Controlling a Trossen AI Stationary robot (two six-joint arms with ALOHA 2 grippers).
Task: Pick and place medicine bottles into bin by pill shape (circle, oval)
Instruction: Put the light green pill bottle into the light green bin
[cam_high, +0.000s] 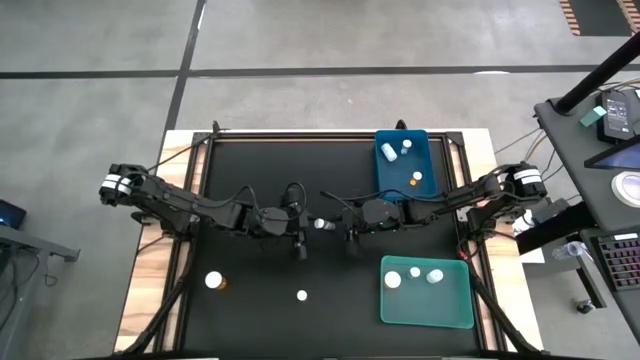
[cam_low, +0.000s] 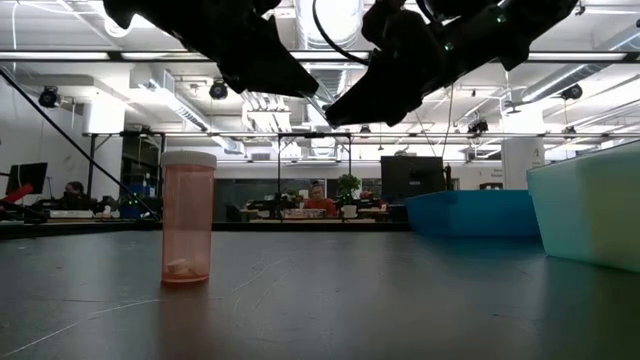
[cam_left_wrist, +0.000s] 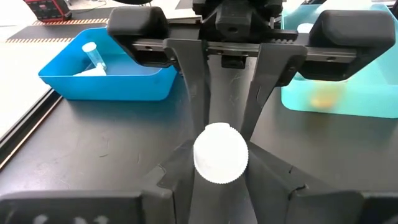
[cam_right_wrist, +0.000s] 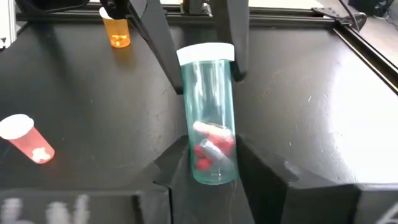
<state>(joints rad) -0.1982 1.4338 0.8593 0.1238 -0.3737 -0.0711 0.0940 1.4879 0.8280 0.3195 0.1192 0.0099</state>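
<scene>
A clear medicine bottle (cam_right_wrist: 208, 112) with a white cap and red and pale oval pills hangs above the table's middle (cam_high: 322, 224), between my two grippers. My left gripper (cam_left_wrist: 221, 177) comes from the table's left and is shut on the cap end. My right gripper (cam_right_wrist: 211, 180) comes from the right and is shut on the bottom end. An orange bottle (cam_low: 188, 217) stands on its base on the near left of the table (cam_high: 214, 282). Another white-capped bottle (cam_high: 302, 295) stands near the front. My left gripper pinches the bottle's white cap (cam_left_wrist: 221, 155) between its two fingers, coming nearly level from the table's left. The bottle lies level, clear of the table. My right gripper pinches the bottle's bottom end (cam_right_wrist: 208, 171) between its two fingers, coming nearly level from the table's right, fingers along the bottle.
A blue bin (cam_high: 383, 170) with a few bottles stands at the far right. A teal bin (cam_high: 460, 300) with three bottles stands at the near right. The two arms meet over the table's middle.
</scene>
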